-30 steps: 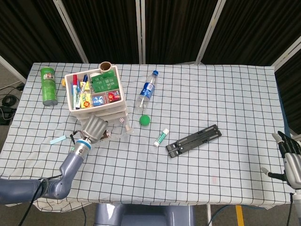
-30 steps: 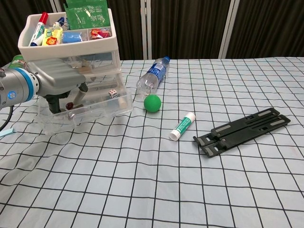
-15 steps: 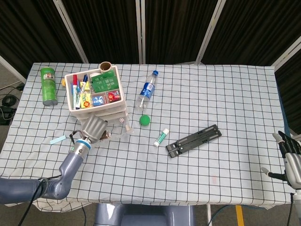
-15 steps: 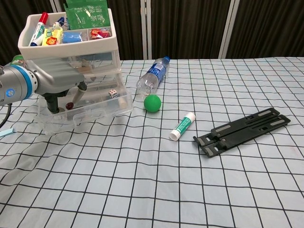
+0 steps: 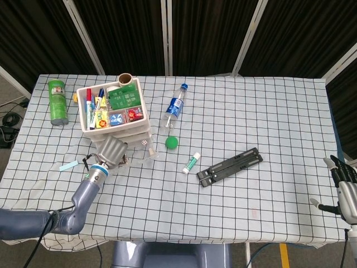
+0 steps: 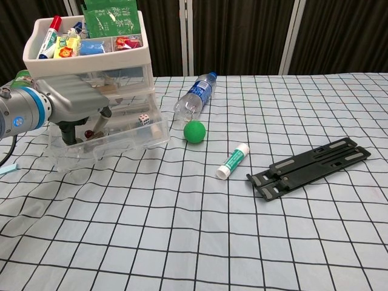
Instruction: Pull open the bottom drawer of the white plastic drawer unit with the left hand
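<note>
The white plastic drawer unit (image 5: 114, 129) (image 6: 91, 60) stands at the table's left, its top tray full of pens and small packets. Its clear bottom drawer (image 6: 124, 142) sticks out toward me, with a white die (image 6: 143, 119) inside. My left hand (image 6: 76, 106) (image 5: 111, 152) lies over the drawer's front left part, its fingers curled down inside the drawer. My right hand (image 5: 346, 190) hangs off the table's far right edge, holding nothing, fingers apart.
A water bottle (image 6: 195, 100), a green ball (image 6: 194, 131) and a white tube (image 6: 233, 162) lie right of the drawer. A black folding stand (image 6: 309, 165) lies further right. A green can (image 5: 57, 102) stands left of the unit, and a blue strip (image 5: 69, 166) lies near my left arm.
My left hand's fingers shifted slightly inside the drawer. The drawer and my right hand stay about where they were.
</note>
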Controlling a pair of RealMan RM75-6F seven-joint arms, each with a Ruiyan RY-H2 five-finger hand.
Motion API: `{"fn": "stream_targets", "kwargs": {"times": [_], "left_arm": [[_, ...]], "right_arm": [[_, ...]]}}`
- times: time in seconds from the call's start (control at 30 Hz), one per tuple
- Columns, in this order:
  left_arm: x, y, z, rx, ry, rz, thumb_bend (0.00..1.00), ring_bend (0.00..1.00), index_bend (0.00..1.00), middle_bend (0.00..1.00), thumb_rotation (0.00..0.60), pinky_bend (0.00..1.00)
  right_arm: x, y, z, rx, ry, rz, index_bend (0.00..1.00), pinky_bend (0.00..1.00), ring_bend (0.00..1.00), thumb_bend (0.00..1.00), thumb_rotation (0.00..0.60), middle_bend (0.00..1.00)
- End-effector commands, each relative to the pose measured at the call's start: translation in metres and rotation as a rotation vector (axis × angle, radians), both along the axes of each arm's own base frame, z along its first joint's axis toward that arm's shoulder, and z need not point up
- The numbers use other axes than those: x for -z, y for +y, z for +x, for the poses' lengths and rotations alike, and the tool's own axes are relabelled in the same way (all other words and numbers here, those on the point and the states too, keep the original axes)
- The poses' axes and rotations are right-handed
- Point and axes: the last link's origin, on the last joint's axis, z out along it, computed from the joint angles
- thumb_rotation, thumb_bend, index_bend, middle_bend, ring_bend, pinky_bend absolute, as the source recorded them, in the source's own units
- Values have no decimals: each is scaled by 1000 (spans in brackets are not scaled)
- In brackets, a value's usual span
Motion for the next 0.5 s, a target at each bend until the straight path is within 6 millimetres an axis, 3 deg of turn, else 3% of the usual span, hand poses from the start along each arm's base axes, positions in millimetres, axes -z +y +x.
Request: {"fn": "stream_targets", "kwargs": {"times": [0.03,0.17,0.5], "left_arm": [[0,0,-1,1,-2,1,357,949,486,1000,600,857],[0,-1,-1,4,-6,1,457,949,495,1000,600,857],[-2,-4,-1,13,-17,-1,462,949,502,1000,600,857]], "right_arm": [[0,0,0,-1,-1,0,0,0,0,18,600,0],[0,0,0,-2,0,-1,0,0,0,19,600,0],[1,1,1,-2,2,1,0,0,0,19,600,0]]}}
